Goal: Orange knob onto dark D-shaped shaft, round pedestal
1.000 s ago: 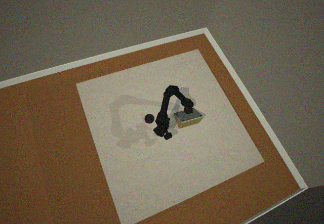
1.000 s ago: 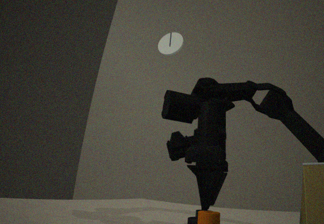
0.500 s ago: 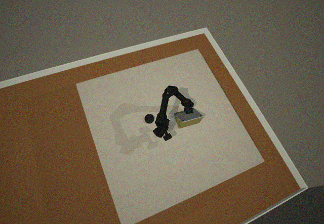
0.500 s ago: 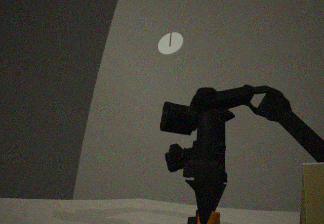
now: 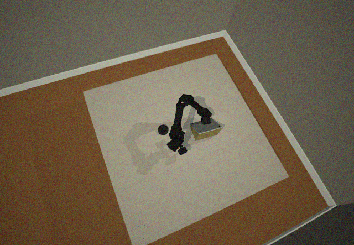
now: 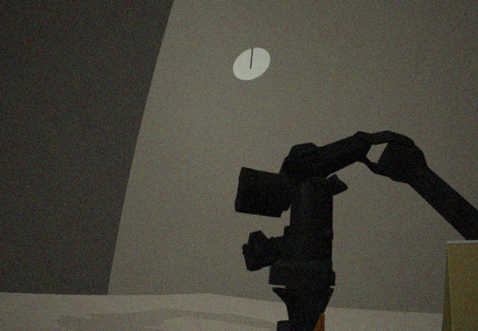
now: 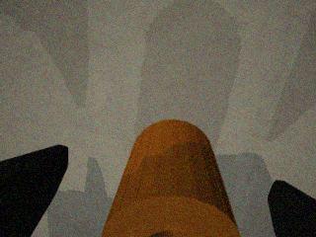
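Observation:
The orange knob (image 7: 173,173) stands upright between the open fingers of my gripper (image 7: 171,175), with a gap on each side in the wrist view. The top of its hole shows at the bottom edge. A sliver of the knob (image 6: 320,324) shows beside a finger in the exterior view; in the top view the arm hides nearly all of it. The round dark pedestal (image 5: 162,129) stands left of the arm in the top view. Its shaft cannot be made out there. In the exterior view the fingers run down to the bottom edge, and their tips are not clear.
The arm's base stands on a box with yellow sides (image 5: 207,134) (image 6: 463,281) and a grey top, right of the gripper. A pale mat (image 5: 186,196) lies under everything on the brown table (image 5: 57,165). A wall clock (image 6: 246,69) hangs behind.

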Available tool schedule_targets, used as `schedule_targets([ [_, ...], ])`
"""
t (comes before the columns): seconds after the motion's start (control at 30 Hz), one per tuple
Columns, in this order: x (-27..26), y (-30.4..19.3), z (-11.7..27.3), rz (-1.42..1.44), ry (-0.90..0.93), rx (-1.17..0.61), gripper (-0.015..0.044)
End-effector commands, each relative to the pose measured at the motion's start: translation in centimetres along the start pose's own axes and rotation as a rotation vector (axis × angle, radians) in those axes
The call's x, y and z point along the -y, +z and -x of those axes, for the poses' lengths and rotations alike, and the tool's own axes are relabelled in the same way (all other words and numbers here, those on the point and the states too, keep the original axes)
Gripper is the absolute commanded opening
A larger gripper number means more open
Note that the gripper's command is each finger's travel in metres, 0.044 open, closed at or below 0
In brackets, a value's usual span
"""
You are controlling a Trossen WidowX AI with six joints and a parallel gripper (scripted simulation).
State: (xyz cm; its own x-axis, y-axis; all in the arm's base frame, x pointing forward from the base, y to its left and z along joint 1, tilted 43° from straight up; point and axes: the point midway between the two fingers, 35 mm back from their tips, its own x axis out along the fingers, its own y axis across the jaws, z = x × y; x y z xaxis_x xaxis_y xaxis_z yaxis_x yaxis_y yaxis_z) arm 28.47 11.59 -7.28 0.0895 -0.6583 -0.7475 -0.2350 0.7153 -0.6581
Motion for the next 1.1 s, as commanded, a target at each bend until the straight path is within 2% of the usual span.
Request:
schedule_targets([
  [0.0,0.0,-0.3,-1.1,0.006,-0.008,-0.010,0.0440],
  [0.1,0.1,-0.3,-1.3,0.006,-0.008,-0.010,0.0440],
  [0.43,0.1,-0.3,-1.3,0.006,-0.008,-0.010,0.0177],
  [0.63,0.1,-0.3,-1.3,0.006,-0.008,-0.010,0.0138],
  [0.8,-0.1,0.0,-0.1,0.007,-0.006,-0.010,0.0006],
  [1.07,-0.6,0.7,4.2,0.008,-0.001,-0.009,0.0000],
])
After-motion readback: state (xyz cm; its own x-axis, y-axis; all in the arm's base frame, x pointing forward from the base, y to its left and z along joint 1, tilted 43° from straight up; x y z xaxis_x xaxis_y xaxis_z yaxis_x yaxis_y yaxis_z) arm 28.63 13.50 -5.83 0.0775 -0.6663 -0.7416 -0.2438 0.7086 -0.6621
